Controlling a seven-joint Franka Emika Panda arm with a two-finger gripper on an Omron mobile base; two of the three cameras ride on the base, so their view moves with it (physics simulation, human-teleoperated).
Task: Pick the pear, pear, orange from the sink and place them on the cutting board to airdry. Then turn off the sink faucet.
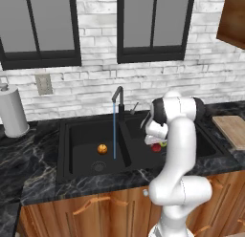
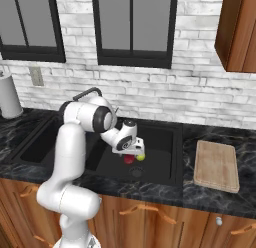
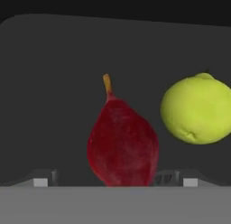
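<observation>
A: The sink looks matte black, and the counter around it is dark marble with pale veins and a slight sheen.

B: The red pear has a dull, faintly mottled skin; at its two o'clock the yellow-green pear looks smooth, finely dimpled.

A: The cutting board is pale wood, unglossed. The cabinet fronts are reddish wood.

B: The wall is rough whitewashed brick.

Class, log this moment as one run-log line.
phase: reaching red pear | jaws: open, astride it | green pear: right basin | orange: left basin | faucet: running
</observation>
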